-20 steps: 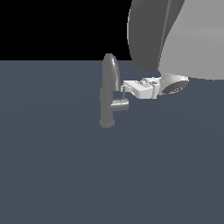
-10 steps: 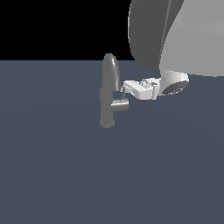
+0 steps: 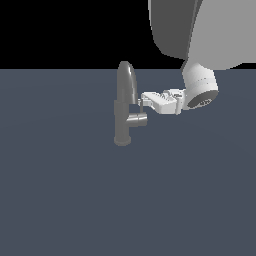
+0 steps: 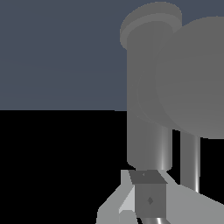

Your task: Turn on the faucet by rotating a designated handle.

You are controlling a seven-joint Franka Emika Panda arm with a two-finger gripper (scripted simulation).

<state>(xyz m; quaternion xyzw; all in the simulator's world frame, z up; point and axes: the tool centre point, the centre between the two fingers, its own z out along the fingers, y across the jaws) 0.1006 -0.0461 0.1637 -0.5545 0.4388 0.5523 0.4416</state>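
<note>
Fingertips reaching in from the right of the exterior frame, gripper [image 3: 143, 101] lying level, tip just above the handle's stub and hard beside the spout; contact not resolvable. Finger spread: cannot tell, since the exterior view shows the fingers edge-on and blurred, and the wrist view shows only one dark pad [image 4: 149, 199] on pale finger metal.

Left to right in the exterior view: faucet [image 3: 124, 100] standing upright at frame centre, post under a tall arched spout; then the handle, a short stub jutting from the post toward the frame's right, long axis horizontal, with a thin upright lever rising from it to the fingertips; then the gripper and the white wrist, with the arm's bulk filling the upper right corner.

Deciding relation, as a judgement: handle's stub lies below and a touch left of the fingertips, so turning it calls for a sideways pull on the thin lever.

Exterior view gives the height gap between fingers and stub. Wrist view gives none of that, only the faucet's grey cylinders looming close ahead of the pad.
</note>
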